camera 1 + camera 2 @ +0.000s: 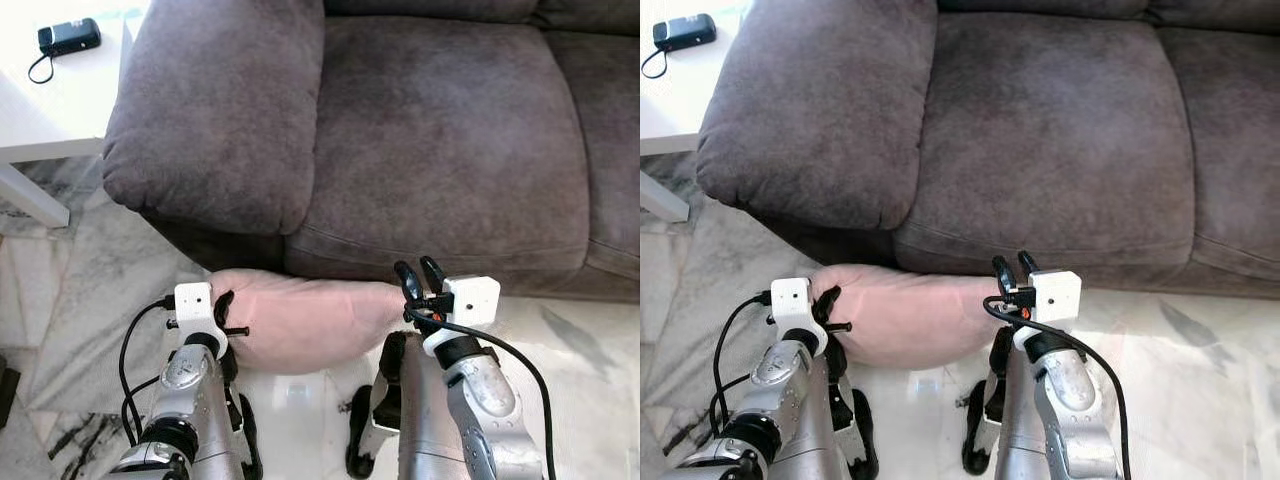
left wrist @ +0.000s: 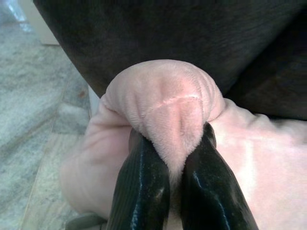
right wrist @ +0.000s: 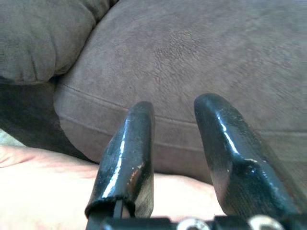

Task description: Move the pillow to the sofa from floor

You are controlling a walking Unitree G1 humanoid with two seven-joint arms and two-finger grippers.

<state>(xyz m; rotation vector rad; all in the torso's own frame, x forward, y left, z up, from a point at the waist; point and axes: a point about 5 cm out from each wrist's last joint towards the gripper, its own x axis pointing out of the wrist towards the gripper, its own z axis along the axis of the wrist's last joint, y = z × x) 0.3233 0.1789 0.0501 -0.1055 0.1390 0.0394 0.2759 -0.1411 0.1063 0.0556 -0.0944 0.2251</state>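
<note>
Left claw (image 1: 830, 305) pinching pink pillow (image 1: 910, 315) below sofa (image 1: 1040, 130) front

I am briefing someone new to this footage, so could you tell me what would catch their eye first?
The pink pillow lies against the front of the grey-brown sofa, held at its end nearest the armrest by the left gripper, whose fingers pinch a fold of plush. The right gripper hovers open above the pillow's other end, pointing at the sofa seat.

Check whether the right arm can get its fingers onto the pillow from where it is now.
Probably yes. The right gripper is open right above the pillow, its near end, with nothing between them. The left gripper already pinches the other end.
</note>
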